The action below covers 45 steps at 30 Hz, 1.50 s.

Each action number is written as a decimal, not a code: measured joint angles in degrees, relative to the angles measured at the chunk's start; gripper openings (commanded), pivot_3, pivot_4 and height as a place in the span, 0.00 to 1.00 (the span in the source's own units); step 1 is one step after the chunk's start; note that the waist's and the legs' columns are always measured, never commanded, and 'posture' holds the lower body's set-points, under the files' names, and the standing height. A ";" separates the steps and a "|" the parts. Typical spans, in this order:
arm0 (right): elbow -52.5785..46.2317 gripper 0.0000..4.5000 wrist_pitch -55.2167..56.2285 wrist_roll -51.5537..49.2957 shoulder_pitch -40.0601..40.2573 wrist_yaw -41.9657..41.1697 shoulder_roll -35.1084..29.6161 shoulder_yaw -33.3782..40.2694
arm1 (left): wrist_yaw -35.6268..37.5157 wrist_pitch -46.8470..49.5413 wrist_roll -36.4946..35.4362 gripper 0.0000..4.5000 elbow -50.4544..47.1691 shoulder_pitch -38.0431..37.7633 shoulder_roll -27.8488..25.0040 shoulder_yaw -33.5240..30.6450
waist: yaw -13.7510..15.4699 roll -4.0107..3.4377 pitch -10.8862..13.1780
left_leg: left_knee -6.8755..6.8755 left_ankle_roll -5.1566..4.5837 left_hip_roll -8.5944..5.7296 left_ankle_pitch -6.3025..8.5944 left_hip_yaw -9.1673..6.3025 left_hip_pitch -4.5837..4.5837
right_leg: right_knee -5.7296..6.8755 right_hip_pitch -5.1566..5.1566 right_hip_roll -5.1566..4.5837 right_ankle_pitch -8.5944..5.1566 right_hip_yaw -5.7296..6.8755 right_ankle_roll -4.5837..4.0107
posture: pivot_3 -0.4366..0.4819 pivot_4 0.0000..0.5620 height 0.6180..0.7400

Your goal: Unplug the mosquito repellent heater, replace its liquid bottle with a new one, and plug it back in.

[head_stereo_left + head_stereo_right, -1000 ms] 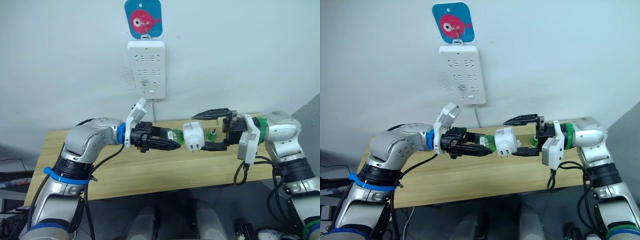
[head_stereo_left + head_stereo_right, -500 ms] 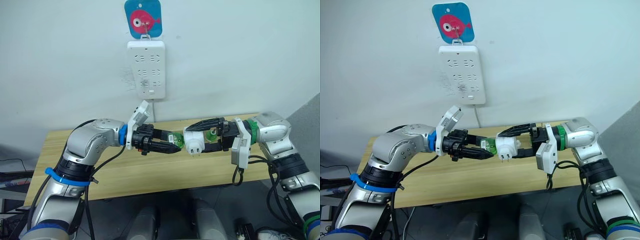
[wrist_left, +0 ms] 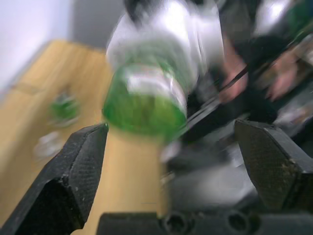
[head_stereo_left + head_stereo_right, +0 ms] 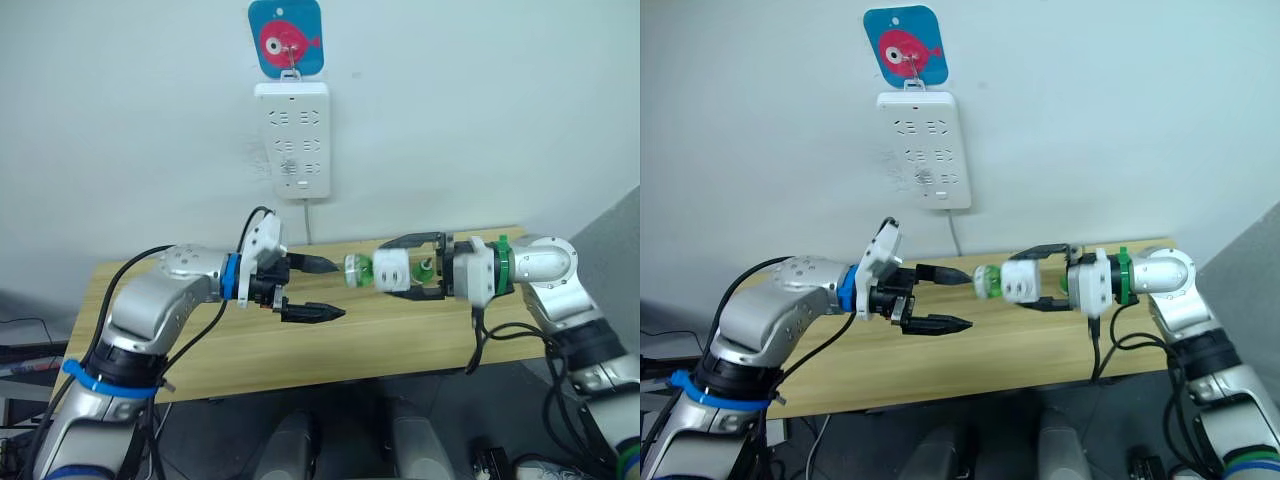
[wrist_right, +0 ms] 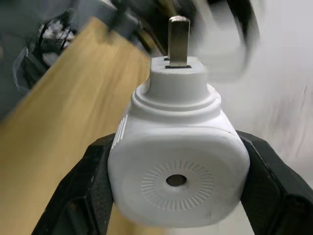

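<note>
Two grippers face each other above the wooden table (image 4: 200, 350). My right gripper (image 4: 410, 268) is clamped across the sides of the mosquito repellent heater (image 4: 391, 271), its fingers (image 5: 88, 196) pressed against the white body; in the right wrist view I see the round vent hole facing the camera and a plug prong sticking out at the far end. The heater hangs in the air over the table, unplugged, well below the power strip (image 4: 292, 138) on the wall.

The green liquid bottle (image 4: 358, 270) is seated in the heater's end, pointing at my left gripper (image 4: 325, 289). That gripper is spread wide and holds nothing; the bottle sits just off its fingertips, between the two black fingers (image 3: 73, 171) in the left wrist view.

My worry: I cannot tell how firmly the bottle is screwed in, and if it hangs loose it could drop onto the table and spill. If I close the left gripper off-centre, the round bottle may slip or twist the heater in my right grip.

Another green bottle (image 4: 424, 270) stands on the table behind the right gripper; its fill level I cannot tell.
</note>
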State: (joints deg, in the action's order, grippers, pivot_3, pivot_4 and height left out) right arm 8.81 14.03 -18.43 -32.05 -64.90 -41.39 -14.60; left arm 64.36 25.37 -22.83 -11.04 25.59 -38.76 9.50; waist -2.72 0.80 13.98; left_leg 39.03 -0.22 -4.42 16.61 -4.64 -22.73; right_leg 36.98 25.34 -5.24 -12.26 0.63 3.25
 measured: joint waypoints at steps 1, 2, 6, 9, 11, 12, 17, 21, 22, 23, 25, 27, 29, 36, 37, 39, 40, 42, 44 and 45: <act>-2.25 0.66 -10.45 -1.90 -0.05 2.52 -0.74 0.38 | -3.00 -5.26 4.31 1.00 0.90 -0.54 1.41 0.51 | 0.41 0.00 0.00 | 0.05 0.01 0.01 -0.01 0.00 -0.04 | -0.02 0.01 -0.01 0.03 -0.02 -0.05 | 0.38 0.37 1.00; -4.35 0.66 -18.82 -4.04 -0.19 4.49 -1.17 0.69 | -5.95 -9.09 7.52 1.00 1.73 -0.55 2.86 0.68 | 0.73 0.00 0.00 | 0.07 0.02 0.02 -0.01 0.00 -0.05 | -0.03 0.00 -0.01 0.04 -0.02 -0.06 | 0.38 0.38 1.00; -13.42 0.66 -51.86 -16.42 -2.25 14.24 0.47 4.33 | -17.73 -23.72 19.93 1.00 3.60 -1.52 7.58 1.90 | 1.07 0.01 -0.01 | 0.02 0.03 0.06 -0.01 -0.02 -0.06 | -0.01 0.02 -0.03 0.05 -0.08 -0.07 | 0.38 0.39 1.00; -15.45 0.66 -70.01 -22.96 -3.61 23.06 3.63 8.91 | -21.41 -30.97 27.59 1.00 3.63 -3.69 7.62 4.77 | 1.07 0.01 -0.01 | -0.07 0.02 0.05 0.00 -0.05 -0.08 | 0.00 0.07 -0.05 0.05 -0.05 -0.07 | 0.38 0.39 1.00; -15.34 0.66 -78.79 -25.10 -4.67 28.46 6.22 11.72 | -23.53 -32.41 31.84 1.00 3.69 -4.56 8.47 6.78 | 1.07 0.01 -0.01 | -0.05 0.02 0.02 0.00 -0.03 -0.18 | 0.02 0.16 -0.05 0.06 -0.05 -0.05 | 0.38 0.39 1.00; -15.32 0.66 -81.89 -25.74 -5.28 30.36 7.28 12.82 | -24.52 -32.54 33.54 1.00 3.73 -4.52 9.19 7.47 | 1.07 0.01 -0.01 | -0.05 0.02 0.01 -0.01 0.00 -0.19 | 0.03 0.17 -0.05 0.07 -0.04 -0.04 | 0.38 0.40 1.00; -15.34 0.66 -92.19 -27.93 -8.51 35.49 10.77 17.25 | -28.09 -31.09 40.41 1.00 3.95 -1.97 12.56 9.96 | 1.11 0.02 -0.01 | 0.02 -0.01 0.00 0.00 0.07 -0.16 | 0.08 0.15 -0.02 0.11 0.03 0.03 | 0.38 0.41 1.00; -15.54 0.66 -97.49 -29.03 -9.76 38.21 13.99 20.31 | -28.62 -29.73 43.42 1.00 4.97 -1.18 13.45 11.57 | 0.89 0.01 -0.01 | -0.02 -0.01 0.01 0.00 0.07 -0.16 | 0.14 0.20 -0.01 0.11 0.05 0.04 | 0.37 0.41 1.00; -15.64 0.66 -98.55 -29.21 -9.85 38.85 14.51 20.83 | -28.70 -29.22 43.78 1.00 5.04 -1.13 13.59 11.56 | 0.87 0.01 -0.01 | -0.02 -0.01 0.01 0.00 0.07 -0.17 | 0.15 0.22 -0.01 0.11 0.06 0.04 | 0.37 0.41 1.00; -15.94 0.66 -99.72 -29.49 -9.88 39.49 15.38 21.70 | -28.71 -28.49 44.16 1.00 5.14 -0.94 13.87 11.56 | 0.87 0.01 -0.01 | -0.02 -0.01 0.01 0.00 0.06 -0.17 | 0.15 0.22 -0.01 0.11 0.06 0.04 | 0.37 0.41 1.00; -16.80 0.66 -101.57 -30.00 -10.09 40.45 17.18 23.04 | -28.81 -27.44 44.84 1.00 5.64 -0.27 14.53 11.56 | 0.87 0.01 -0.01 | -0.01 -0.01 0.01 0.00 0.07 -0.17 | 0.16 0.21 0.00 0.11 0.06 0.04 | 0.37 0.41 1.00; -18.08 0.66 -103.37 -30.26 -10.15 41.36 18.45 24.18 | -29.12 -26.69 45.48 1.00 6.26 0.01 15.23 11.56 | 0.86 0.01 -0.02 | -0.01 -0.01 0.00 0.00 0.08 -0.17 | 0.16 0.21 0.00 0.12 0.05 0.05 | 0.37 0.41 1.00; -18.96 0.66 -104.76 -30.27 -10.15 41.80 19.06 25.02 | -29.49 -26.23 45.62 0.96 6.62 -0.01 15.88 11.55 | 0.86 0.01 -0.02 | 0.00 -0.01 0.00 0.00 0.07 -0.17 | 0.16 0.21 0.01 0.12 0.05 0.06 | 0.37 0.42 1.00; -19.97 0.66 -106.09 -31.03 -10.12 42.76 19.99 26.49 | -29.68 -27.07 45.94 0.54 6.69 0.29 15.60 11.55 | 0.82 0.01 -0.02 | -0.01 -0.01 0.01 0.00 0.07 -0.17 | 0.15 0.22 0.01 0.12 0.05 0.06 | 0.36 0.42 1.00; -19.97 0.66 -106.09 -31.24 -10.12 42.95 19.99 26.53 | -29.42 -27.32 46.21 0.51 6.74 0.49 15.35 11.61 | 0.82 0.01 -0.02 | -0.01 -0.01 0.00 0.00 0.07 -0.16 | 0.16 0.21 0.01 0.12 0.05 0.06 | 0.36 0.42 1.00; -19.97 0.66 -106.08 -31.34 -10.12 43.12 19.98 26.60 | -28.95 -27.40 46.38 0.51 6.95 0.84 15.34 11.62 | 0.82 0.01 -0.02 | -0.01 -0.02 0.00 0.00 0.07 -0.16 | 0.15 0.21 0.01 0.12 0.05 0.06 | 0.36 0.42 1.00; -19.97 0.66 -106.08 -31.43 -10.12 43.22 19.97 26.59 | -28.85 -27.41 46.42 0.51 6.98 0.88 15.35 11.62 | 0.80 0.01 -0.02 | -0.01 -0.02 0.00 0.00 0.08 -0.17 | 0.15 0.21 0.01 0.12 0.05 0.06 | 0.36 0.42 1.00; -20.09 0.74 -106.08 -31.61 -10.11 43.39 19.87 26.46 | -28.80 -27.47 46.43 0.51 6.99 0.85 15.35 11.61 | 0.79 0.01 -0.02 | -0.01 -0.02 0.01 0.00 0.07 -0.16 | 0.16 0.21 0.01 0.12 0.06 0.06 | 0.36 0.42 1.00; -21.03 0.88 -106.07 -31.88 -10.05 43.18 19.87 26.32 | -28.80 -27.51 46.10 0.51 6.95 0.54 15.49 11.50 | 0.78 0.00 -0.02 | -0.01 -0.02 0.01 0.00 0.08 -0.16 | 0.16 0.22 0.01 0.12 0.05 0.06 | 0.37 0.41 1.00; -21.91 0.95 -105.88 -32.01 -9.88 42.77 19.86 26.29 | -28.81 -27.44 45.71 0.51 6.92 0.16 15.65 11.43 | 0.79 0.00 -0.02 | -0.01 -0.02 0.01 0.00 0.07 -0.16 | 0.16 0.21 0.01 0.12 0.06 0.06 | 0.37 0.41 1.00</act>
State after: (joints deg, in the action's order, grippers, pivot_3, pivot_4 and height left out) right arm -13.10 -91.85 -50.45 -41.93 -22.13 -21.53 11.70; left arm 35.54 -2.07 22.88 -4.12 25.75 -23.12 20.93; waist -1.93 0.81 13.96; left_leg 39.01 -0.24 -4.42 16.62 -4.57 -22.89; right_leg 37.14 25.56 -5.23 -12.14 0.69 3.31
